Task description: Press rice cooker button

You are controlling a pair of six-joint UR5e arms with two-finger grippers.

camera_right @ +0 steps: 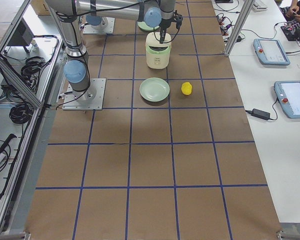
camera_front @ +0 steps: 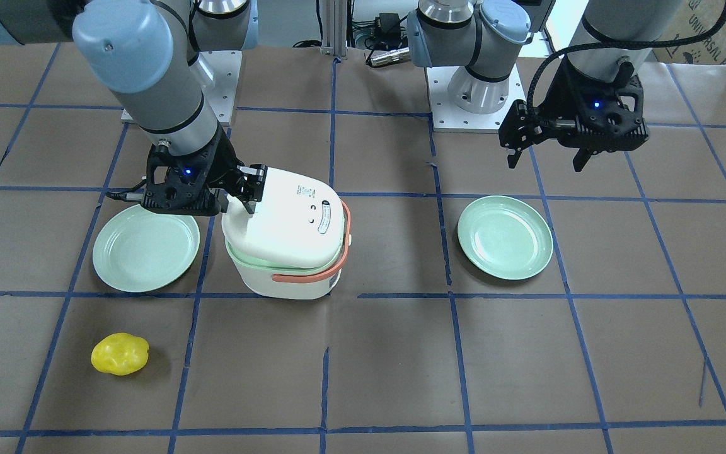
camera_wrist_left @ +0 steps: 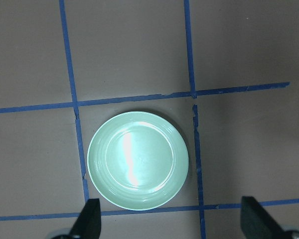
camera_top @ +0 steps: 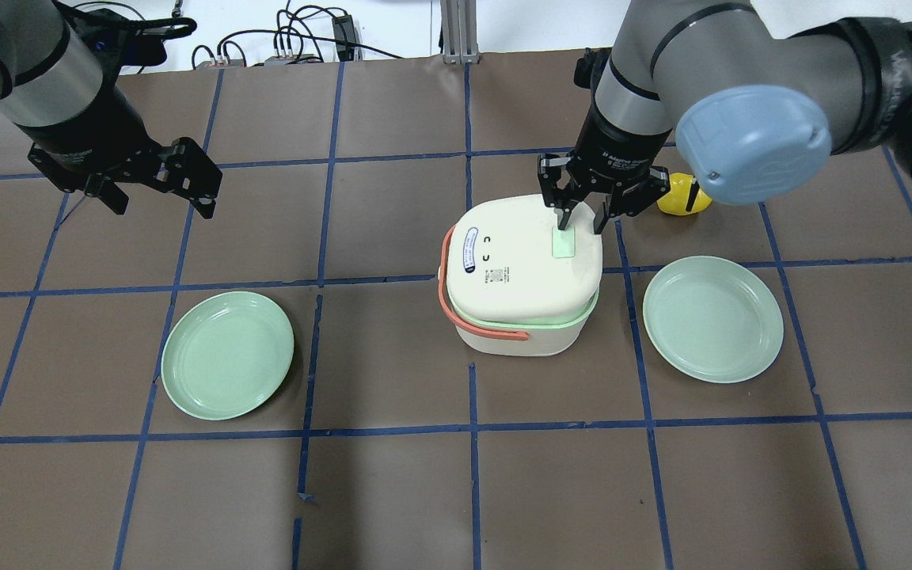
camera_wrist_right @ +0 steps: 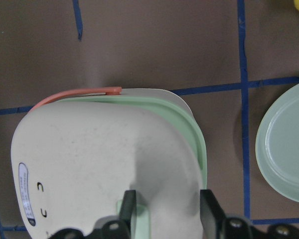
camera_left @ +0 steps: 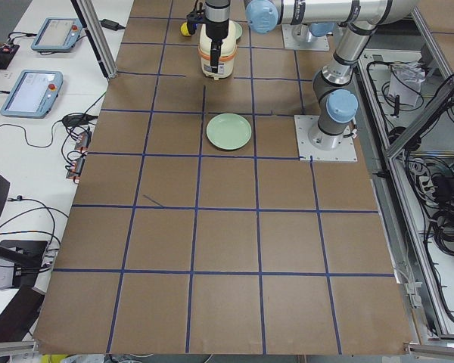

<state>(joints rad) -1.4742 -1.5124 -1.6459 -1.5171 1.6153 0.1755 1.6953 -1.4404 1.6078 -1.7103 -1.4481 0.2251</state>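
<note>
white rice cooker with illegible oval label under right gripper

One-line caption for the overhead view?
Right gripper, open, at the green button on the rice cooker; left gripper hangs open near a green plate.

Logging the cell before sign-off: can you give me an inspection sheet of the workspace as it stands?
Surface: table, brown paper, blue tape grid; no spills seen.
Job's things: rice cooker upright; green button on its lid.
Clutter: left green plate and right green plate, both empty; yellow pepper.
Grippers: right gripper open, one fingertip at the button; left gripper open, empty, above the table.
Cables: wrist cable on the left arm; cable bundles behind the robot.
Surroundings: teach pendants on side benches.
</note>
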